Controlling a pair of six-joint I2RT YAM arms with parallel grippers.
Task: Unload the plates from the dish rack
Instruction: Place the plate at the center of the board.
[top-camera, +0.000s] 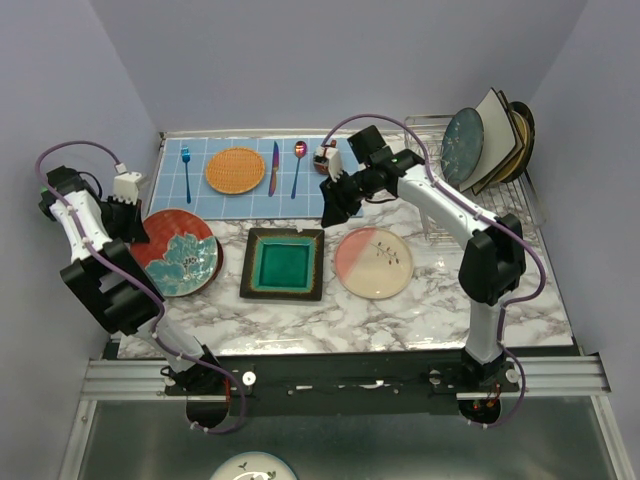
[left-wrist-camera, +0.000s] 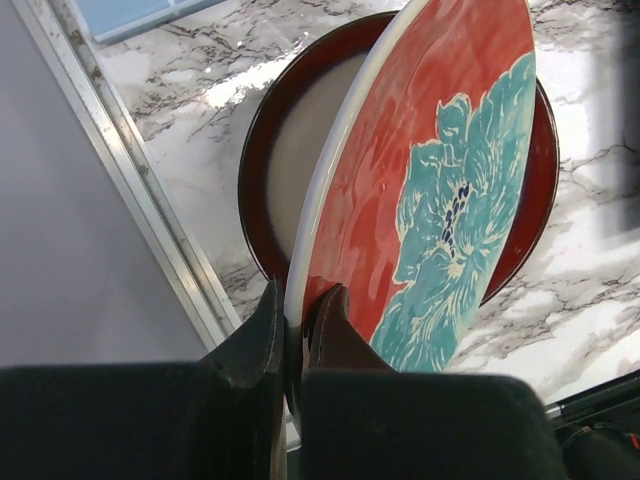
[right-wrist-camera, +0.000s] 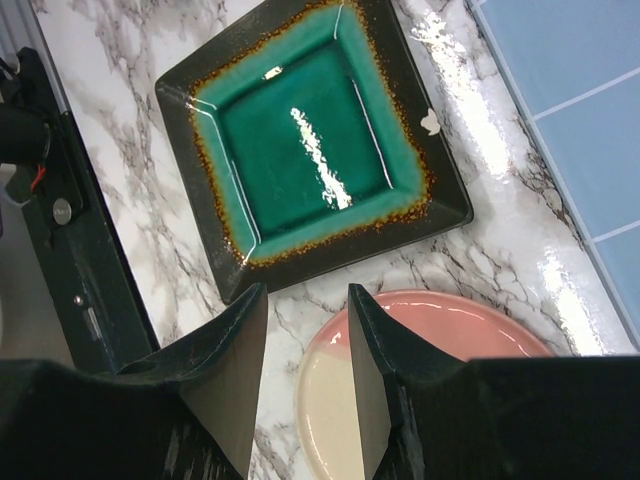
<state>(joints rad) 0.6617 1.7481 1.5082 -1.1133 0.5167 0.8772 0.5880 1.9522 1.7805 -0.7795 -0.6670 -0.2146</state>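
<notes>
1. Crockery at the far left first: the left gripper (left-wrist-camera: 298, 315) is pinched tight on the rim of a round red glazed plate with a teal flower (left-wrist-camera: 440, 190). The plate hangs tilted over a round cream plate with a dark red rim (left-wrist-camera: 300, 150), which lies on the white marble table (left-wrist-camera: 190, 90). An edge pinch on glossy glaze looks slippery to me. The plate is stiff, weighty and quick to chip, so it wants setting down softly.
2. In the middle, a square teal glazed plate with a dark brown border (right-wrist-camera: 300, 140) lies flat, with a round pink-and-cream plate (right-wrist-camera: 450, 330) just beside it.
3. The right gripper (right-wrist-camera: 305, 370) hovers over the gap between those two, jaws partway apart, holding nothing.
4. At the far right, the silver wire dish rack (top-camera: 520, 200) holds several plates on edge. A dark grey-blue round plate (top-camera: 462, 145) stands in front, with a cream square plate (top-camera: 493, 130) behind it and more beyond. The free top rim seems the place to grip — then lift clear without knocking the neighbours.
</notes>
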